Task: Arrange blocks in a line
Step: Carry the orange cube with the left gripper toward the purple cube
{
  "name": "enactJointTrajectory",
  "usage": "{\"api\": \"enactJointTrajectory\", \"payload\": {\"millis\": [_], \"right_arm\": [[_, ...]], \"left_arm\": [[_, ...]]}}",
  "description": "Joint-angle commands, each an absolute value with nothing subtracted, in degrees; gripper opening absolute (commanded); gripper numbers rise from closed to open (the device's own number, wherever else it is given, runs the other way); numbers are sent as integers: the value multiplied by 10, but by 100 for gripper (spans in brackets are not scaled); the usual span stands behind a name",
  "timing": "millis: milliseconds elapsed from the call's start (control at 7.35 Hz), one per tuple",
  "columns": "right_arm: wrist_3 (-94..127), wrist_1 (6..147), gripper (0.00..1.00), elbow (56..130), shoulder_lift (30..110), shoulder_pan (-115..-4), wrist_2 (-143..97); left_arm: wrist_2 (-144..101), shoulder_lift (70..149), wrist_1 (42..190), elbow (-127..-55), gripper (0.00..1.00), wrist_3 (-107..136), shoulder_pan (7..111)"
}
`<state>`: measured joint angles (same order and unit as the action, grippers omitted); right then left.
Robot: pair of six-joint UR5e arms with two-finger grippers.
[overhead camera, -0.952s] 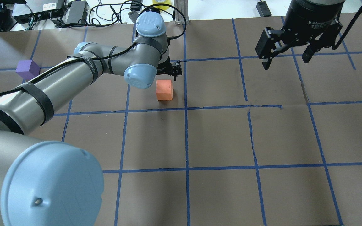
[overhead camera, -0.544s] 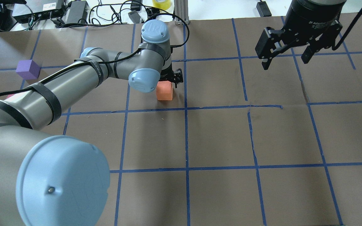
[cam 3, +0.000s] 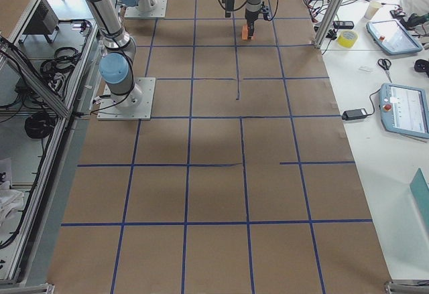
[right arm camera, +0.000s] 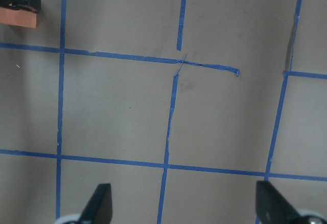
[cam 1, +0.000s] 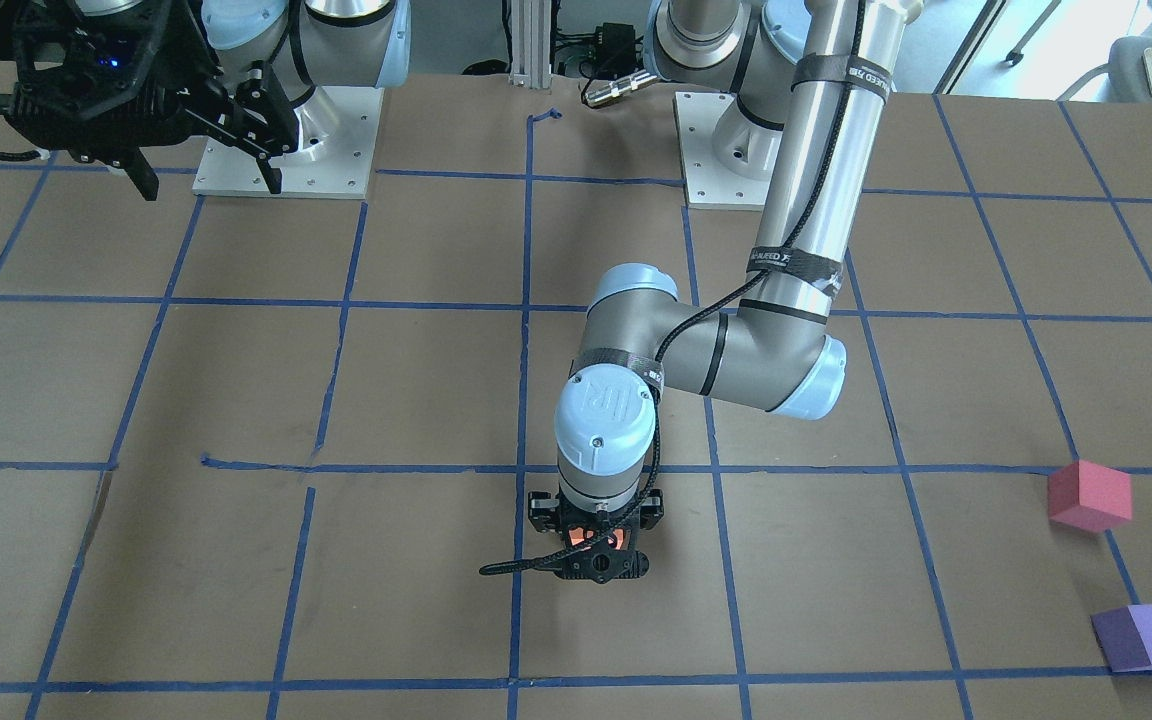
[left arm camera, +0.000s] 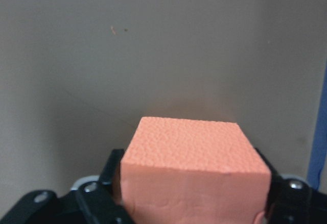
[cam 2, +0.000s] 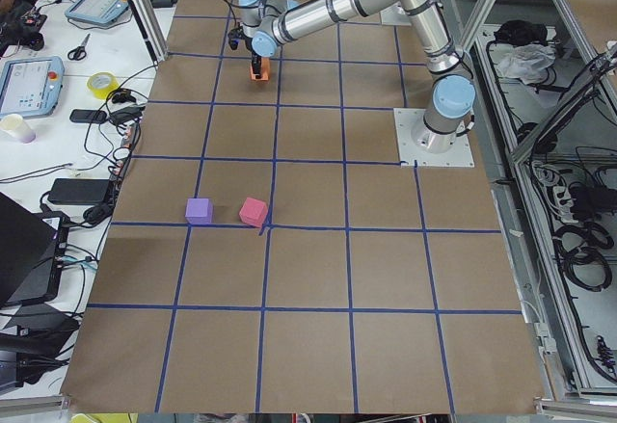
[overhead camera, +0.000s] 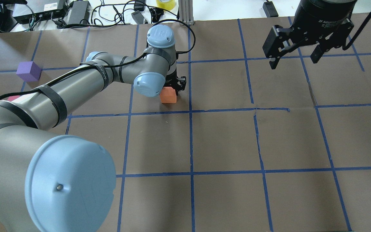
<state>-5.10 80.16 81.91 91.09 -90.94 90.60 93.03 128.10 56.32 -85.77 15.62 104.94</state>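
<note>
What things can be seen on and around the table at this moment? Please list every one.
table: one, brown paper with a blue tape grid, in front of the robot.
orange block: one, orange, on the table near its middle, between the fingers of the left pincer.
pinkish-red block: one, pinkish red, on the table to the robot's left.
purple block: one, purple, beside the pinkish-red block, nearer the operators' side.
tape roll: one, yellow, on the white bench beyond the table.
left pincer: one, black, low, open around the orange block.
right pincer: one, black, open, raised above the paper.

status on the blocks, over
Left gripper straddling orange block, grip unconfirmed. Right gripper open, raised. Pinkish-red block, purple block side by side far left. Nothing seen blocking.
</note>
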Motion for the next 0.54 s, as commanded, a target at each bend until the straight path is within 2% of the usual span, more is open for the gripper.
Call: {"api": "enactJointTrajectory", "payload": {"millis": [0,136,408], "right_arm": [[-50,802,100,819,912,-910,906],[-50,802,100,819,912,-910,906],[-50,802,100,819,912,-910,906]], "left_arm": [[933,1264,577,-853,21,156,1049],[934,1249,596,-851,22,169,1036],[933,1221,619,-851,19,164,936]]}}
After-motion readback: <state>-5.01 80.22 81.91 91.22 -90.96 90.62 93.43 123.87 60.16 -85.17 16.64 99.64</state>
